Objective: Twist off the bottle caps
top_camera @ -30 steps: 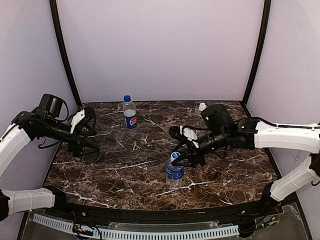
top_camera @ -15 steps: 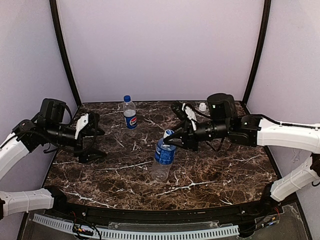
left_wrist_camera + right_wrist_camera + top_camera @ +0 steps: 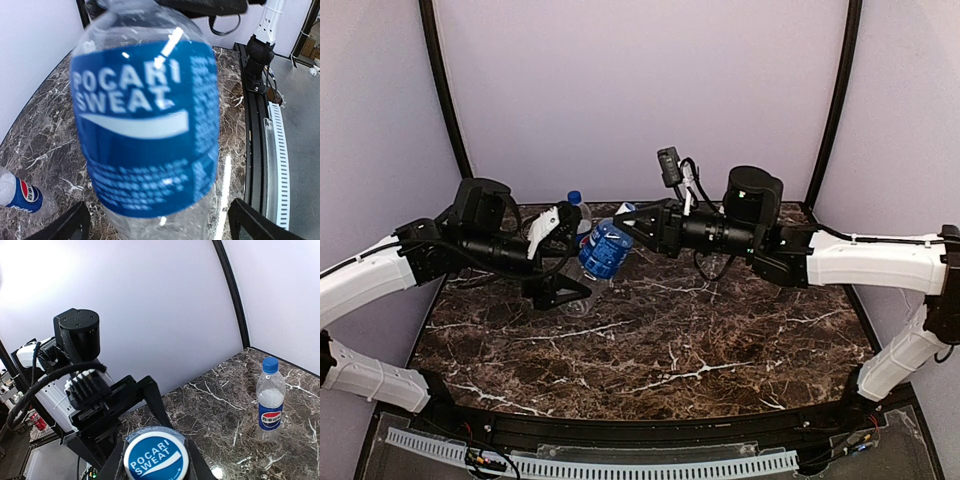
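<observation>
The cap [image 3: 156,456], a round disc with white lettering on a blue top, was clenched in the right pincer [image 3: 154,471]. By it the pincer carried the whole bottle [image 3: 145,130] clear of the surface [image 3: 720,340], tilted, at the upper centre of the overhead view. The left pincer [image 3: 161,226] stood released, its dark tips spread wide to either side of the bottle's lower body and apparently not touching it.

The step in hand looked like bracing the bottle before the twist. Next, the left pincer would likely need to close on the body below the label, and the right would then turn the cap about the neck.

The bottle was clear, thin-looking plastic with rounded shoulders and a glossy blue wrap label, and it would probably dent under a hard squeeze. Behind it, at upper left of centre, a Pepsi bottle [image 3: 270,400] stood upright on the dark, white-veined marble with its blue cap [image 3: 270,364] on.
</observation>
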{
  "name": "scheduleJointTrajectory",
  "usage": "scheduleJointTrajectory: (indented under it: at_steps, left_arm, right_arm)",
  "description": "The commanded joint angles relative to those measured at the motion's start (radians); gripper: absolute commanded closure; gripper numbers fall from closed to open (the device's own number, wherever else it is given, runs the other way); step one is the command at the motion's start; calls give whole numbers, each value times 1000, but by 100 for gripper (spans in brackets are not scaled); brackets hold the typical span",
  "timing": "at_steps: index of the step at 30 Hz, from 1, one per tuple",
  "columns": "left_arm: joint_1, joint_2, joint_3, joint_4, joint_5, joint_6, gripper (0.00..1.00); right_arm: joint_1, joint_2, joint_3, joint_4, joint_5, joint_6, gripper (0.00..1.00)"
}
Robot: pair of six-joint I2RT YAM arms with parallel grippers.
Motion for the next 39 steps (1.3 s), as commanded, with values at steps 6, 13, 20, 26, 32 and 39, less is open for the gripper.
scheduleJointTrajectory:
  at_steps: [6,13,20,26,32,39]
  left_arm:
    - [-3,34,38,86,-35,-137,14]
    - [-4,59,64,103,-28,-147,27]
    - [-4,34,45,100,-102,-90,56]
    - [-22,18,0,171,-594,268,57]
    - [-64,25,-36,300,-834,505,57]
    - [-95,29,-46,323,-871,539,57]
  right_arm:
    - [15,35,46,145,-14,60,100]
    - [16,47,45,163,-12,67,100]
    - [15,27,98,-1,40,41,52]
    - [17,-47,148,-226,201,53,28]
    - [12,4,216,-338,245,154,9]
    - [5,82,292,-373,187,191,26]
